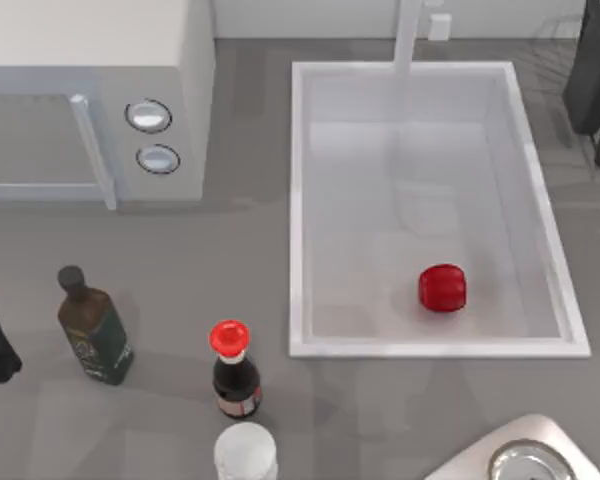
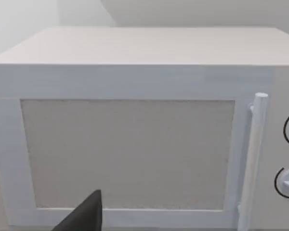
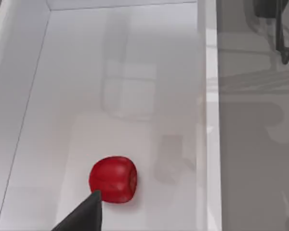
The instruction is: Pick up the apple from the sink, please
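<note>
Down in the sink [image 1: 298, 200], the apple [image 1: 442, 288] lies in view of the right hand [image 3: 82, 216]; how far that hand is open, I cannot tell.

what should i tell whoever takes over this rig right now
Left hand: parked at the table's left edge, facing the microwave.
Right hand: facing the sink, not yet near the apple, holding nothing visible.
Apple: lies on the sink floor, toward the near side, not touching the walls.
Done: nothing grasped yet.
Left: lower the right hand onto the apple, close on it, lift it out.
</note>
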Robot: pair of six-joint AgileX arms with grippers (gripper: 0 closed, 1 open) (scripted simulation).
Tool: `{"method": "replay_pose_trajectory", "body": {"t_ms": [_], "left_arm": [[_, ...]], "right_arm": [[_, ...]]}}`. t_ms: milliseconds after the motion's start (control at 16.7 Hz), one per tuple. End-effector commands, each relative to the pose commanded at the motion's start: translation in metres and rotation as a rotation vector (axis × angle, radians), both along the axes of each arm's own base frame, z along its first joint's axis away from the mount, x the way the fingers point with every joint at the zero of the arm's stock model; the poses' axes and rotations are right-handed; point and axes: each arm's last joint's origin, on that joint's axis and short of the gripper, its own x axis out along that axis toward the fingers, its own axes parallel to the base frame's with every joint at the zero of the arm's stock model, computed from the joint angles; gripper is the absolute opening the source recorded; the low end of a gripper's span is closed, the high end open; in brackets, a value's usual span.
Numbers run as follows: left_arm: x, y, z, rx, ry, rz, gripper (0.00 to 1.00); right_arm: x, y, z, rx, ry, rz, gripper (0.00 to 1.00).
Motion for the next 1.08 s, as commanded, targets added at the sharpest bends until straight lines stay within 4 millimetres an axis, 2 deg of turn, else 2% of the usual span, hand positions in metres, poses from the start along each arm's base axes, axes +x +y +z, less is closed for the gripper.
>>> {"method": "replay_pose_trajectory", "body": {"t_ms": [120,240,420,540,660,840,1080], "left_arm": [[0.000,0.000,0.000,0.000,0.000,0.000,1.00],[0.000,0.000,0.000,0.000,0.000,0.000,1.00],[0.000,0.000,0.000,0.000,0.000,0.000,1.00],[0.000,0.000,0.000,0.000,0.000,0.000,1.00],[0.000,0.000,0.000,0.000,0.000,0.000,1.00],[0.000,0.000,0.000,0.000,0.000,0.000,1.00],[0.000,0.000,0.000,0.000,0.000,0.000,1.00]], "right_arm": [[0.038,0.019,0.002,-0.005,0.164,0.011,1.00],[0.077,0.041,-0.006,-0.022,0.323,0.017,1.00],[0.127,0.076,-0.034,-0.063,0.538,0.017,1.00],[0.152,0.097,-0.059,-0.095,0.657,0.012,1.00],[0.168,0.114,-0.083,-0.126,0.751,0.006,1.00],[0.181,0.131,-0.107,-0.158,0.837,-0.002,1.00],[0.184,0.135,-0.113,-0.167,0.858,-0.005,1.00]]}}
